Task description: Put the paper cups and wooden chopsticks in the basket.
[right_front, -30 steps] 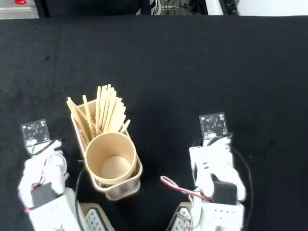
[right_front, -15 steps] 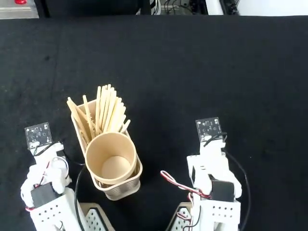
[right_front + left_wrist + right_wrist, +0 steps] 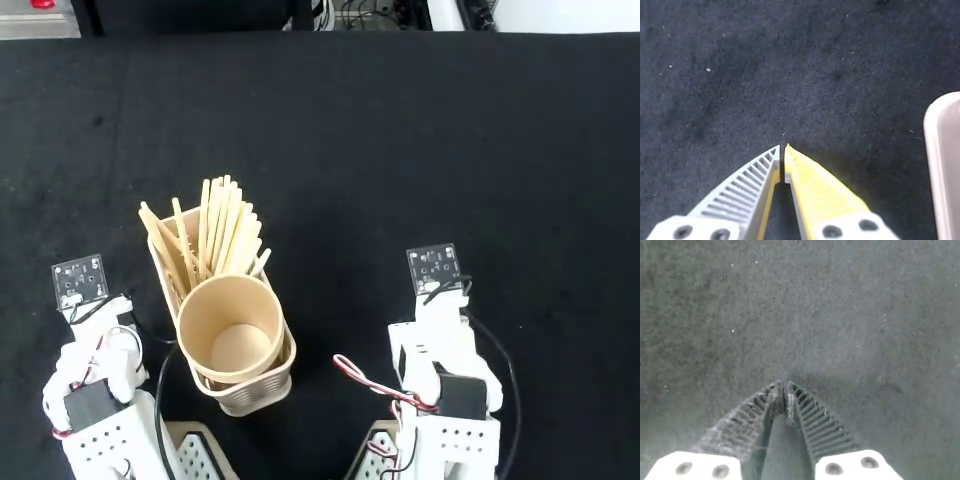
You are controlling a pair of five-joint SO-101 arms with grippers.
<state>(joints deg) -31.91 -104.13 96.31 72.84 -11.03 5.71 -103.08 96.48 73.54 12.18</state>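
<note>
Two tools are pressed together, pinching nothing: the left tool (image 3: 782, 150) and the right tool (image 3: 785, 387) both point at the black worktop (image 3: 400, 130). In the high view the basket (image 3: 250, 402) lies at about 7 o'clock from the worktop's middle, its long axis running from 5 to 11 o'clock. The paper cups (image 3: 232, 325) stand nested in its 5 o'clock end, mouths up. The wooden chopsticks (image 3: 222, 225) fill the 11 o'clock end, their tips fanning between 11 and 1 o'clock. The left arm (image 3: 90, 390) sits at the basket's 8 o'clock, the right arm (image 3: 440, 360) at its 3 o'clock.
</note>
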